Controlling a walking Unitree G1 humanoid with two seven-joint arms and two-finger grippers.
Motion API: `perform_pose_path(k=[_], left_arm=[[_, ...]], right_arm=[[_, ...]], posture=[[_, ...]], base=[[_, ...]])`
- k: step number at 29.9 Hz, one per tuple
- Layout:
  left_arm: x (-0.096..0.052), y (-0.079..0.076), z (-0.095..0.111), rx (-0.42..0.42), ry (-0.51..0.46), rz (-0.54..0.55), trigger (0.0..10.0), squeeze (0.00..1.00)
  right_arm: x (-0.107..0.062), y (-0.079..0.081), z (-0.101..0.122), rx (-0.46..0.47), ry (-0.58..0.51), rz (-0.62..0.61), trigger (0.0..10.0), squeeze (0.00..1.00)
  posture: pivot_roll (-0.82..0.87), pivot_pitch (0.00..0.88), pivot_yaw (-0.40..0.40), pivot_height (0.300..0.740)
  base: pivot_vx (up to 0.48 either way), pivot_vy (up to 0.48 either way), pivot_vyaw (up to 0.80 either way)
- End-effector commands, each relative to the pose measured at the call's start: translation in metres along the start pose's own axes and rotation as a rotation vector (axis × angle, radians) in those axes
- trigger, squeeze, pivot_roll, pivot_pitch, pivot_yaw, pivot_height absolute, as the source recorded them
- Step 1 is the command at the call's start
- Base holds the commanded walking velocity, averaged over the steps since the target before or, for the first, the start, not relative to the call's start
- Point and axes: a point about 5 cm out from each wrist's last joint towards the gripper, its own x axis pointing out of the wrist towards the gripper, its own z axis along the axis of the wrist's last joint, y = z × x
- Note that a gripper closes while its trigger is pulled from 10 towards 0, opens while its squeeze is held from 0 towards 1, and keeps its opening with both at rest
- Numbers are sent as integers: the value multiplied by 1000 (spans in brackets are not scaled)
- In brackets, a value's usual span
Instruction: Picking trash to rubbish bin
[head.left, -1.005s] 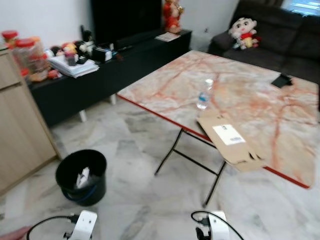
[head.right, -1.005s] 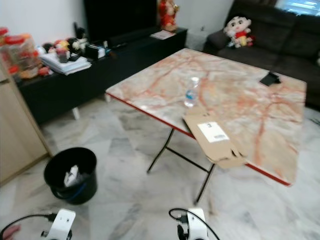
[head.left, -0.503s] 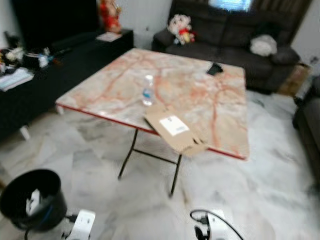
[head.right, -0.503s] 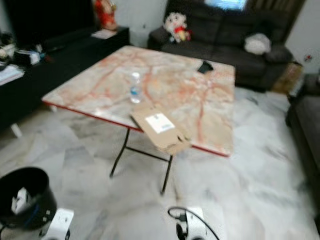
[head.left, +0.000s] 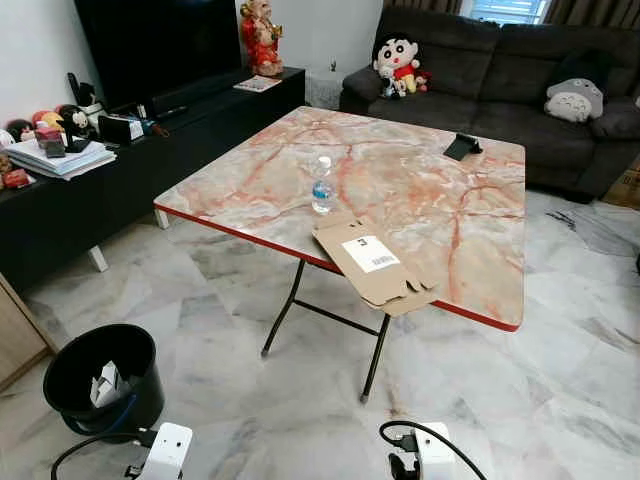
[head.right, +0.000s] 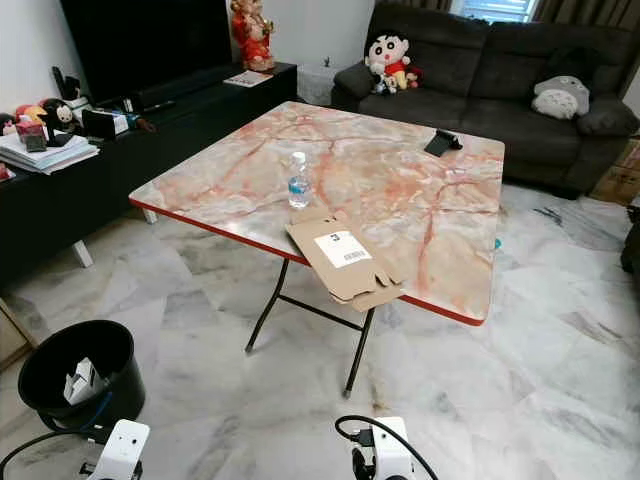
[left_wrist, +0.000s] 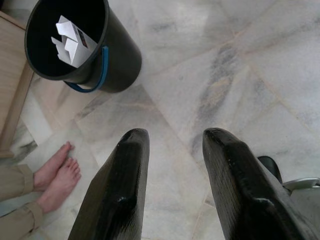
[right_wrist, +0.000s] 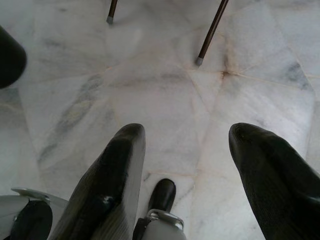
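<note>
The left gripper (left_wrist: 172, 190) hangs low above the marble floor (head.left: 560, 330), its two black fingers parted with nothing between them. The right gripper (right_wrist: 192, 185) also hangs over the floor, with its fingers spread wide and empty.

The black rubbish bin (head.left: 103, 380) stands on the floor at the robot's left, near a wooden cabinet (head.left: 15, 335), and white crumpled paper (left_wrist: 70, 37) lies inside it. A person's bare feet (left_wrist: 57, 175) are on the floor close to the bin.

Ahead stands a folding table (head.left: 250, 195) with a marble-pattern top and a red edge. A flattened cardboard box (head.left: 372, 262) lies at the near edge of the table, and part of it sticks out over the edge. A plastic water bottle (head.left: 322, 185) stands upright just behind the cardboard. A small dark object (head.left: 460, 147) lies near the far edge.

Open floor lies between the robot and the table legs (right_wrist: 210, 35), and also between the bin and the table. A dark sofa (head.left: 480, 70) is behind the table, and a low black TV console (head.left: 130, 170) is along the left wall.
</note>
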Motion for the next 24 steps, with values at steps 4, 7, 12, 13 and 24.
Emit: perform_pose_path(k=[4,7,12,13,24], left_arm=[[0,-1,-1,24,12,-4,10000,0],[0,-1,-1,25,14,-3,10000,0],[0,1,-3,24,18,3,10000,0],[0,1,-3,24,18,3,10000,0],[0,-1,-2,7,23,0,10000,0]], right_arm=[[0,-3,2,0,5,-14,10000,0],[0,-3,2,-7,3,-11,10000,0],[0,-3,1,-5,6,-9,10000,0],[0,-3,1,-5,6,-9,10000,0],[0,-2,2,2,-9,-8,10000,0]], posture=[[141,0,-58,740],[141,0,-58,740],[141,0,-58,740],[141,0,-58,740],[142,0,-61,740]], base=[[0,-293,-781],[0,-299,-769],[0,-299,-768],[0,-296,-769],[0,0,-557]])
